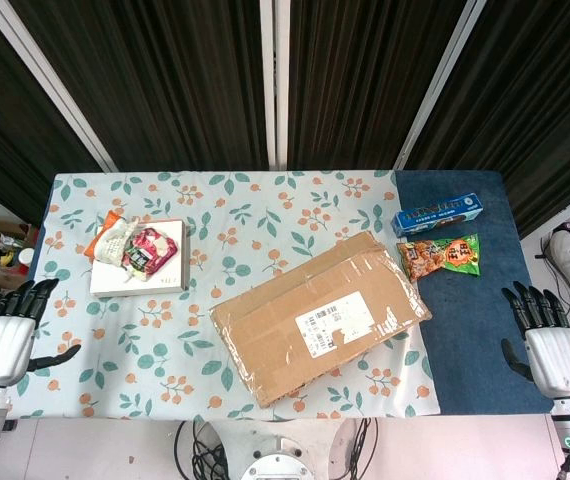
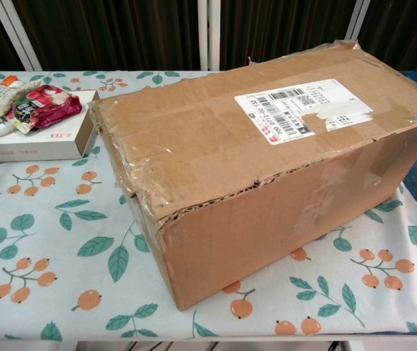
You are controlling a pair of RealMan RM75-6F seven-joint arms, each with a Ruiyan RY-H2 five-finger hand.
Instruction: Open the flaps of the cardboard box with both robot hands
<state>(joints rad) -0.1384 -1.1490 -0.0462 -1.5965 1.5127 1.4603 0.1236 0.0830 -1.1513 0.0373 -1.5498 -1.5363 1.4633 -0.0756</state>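
The cardboard box (image 1: 320, 318), flaps taped flat, was seen lying mid-tabletop (image 1: 215, 215), flanked by the left robot hand (image 1: 10, 335) at nine o'clock and the right robot hand (image 1: 545, 340) at three o'clock, both spread and empty.

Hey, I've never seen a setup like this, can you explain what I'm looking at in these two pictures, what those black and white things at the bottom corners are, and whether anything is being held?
Those are the robot's two mechanical hands: the left hand and right hand, both with fingers spread, holding nothing. The head view looks down from above; the chest view looks from lower, close to the cardboard box, whose flaps lie closed. The box sits on a table with a floral tablecloth. Nearby are a white box with snack packets on top, a blue box and a green snack bag.
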